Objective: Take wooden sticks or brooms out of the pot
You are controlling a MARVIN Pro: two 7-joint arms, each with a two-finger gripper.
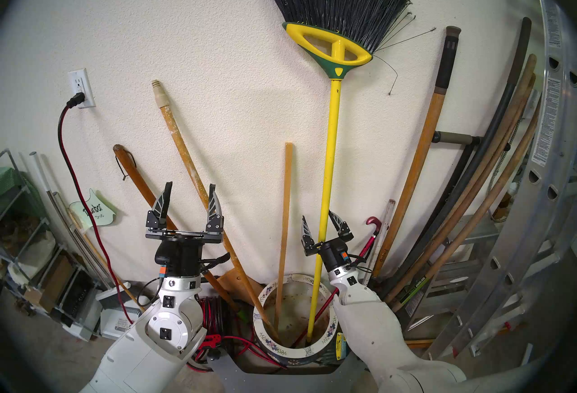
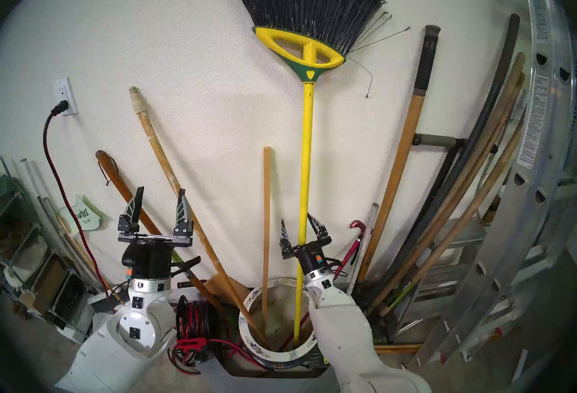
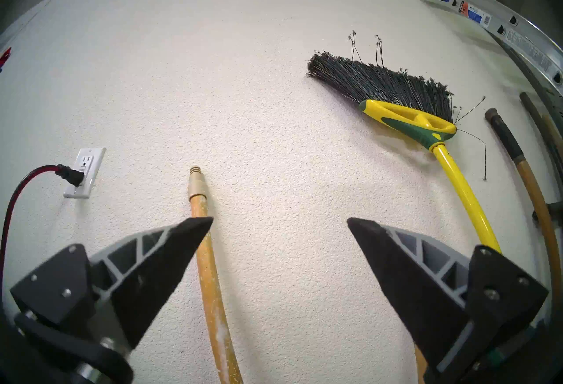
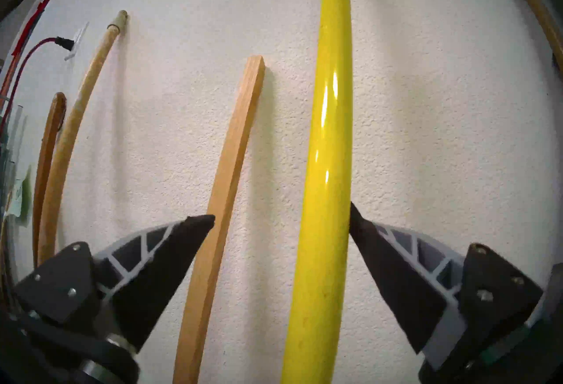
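My left gripper [image 1: 189, 192] hangs spread wide & empty, well left of the pot [image 1: 265, 295], w/ a paint-flecked wooden pole [image 1: 184, 146] & a darker brown stick near it. Next over, a flat wooden stick [image 1: 285, 211] stands in the pot. Then the broom [image 1: 327, 164]: pole near-vertical, foot in the pot, bristles up against the wall. My right gripper [image 1: 321, 220] is nearer, jaws spread, pole btwn them, hard by the right finger [image 4: 380, 258]. Not pinched yet, I reckon.
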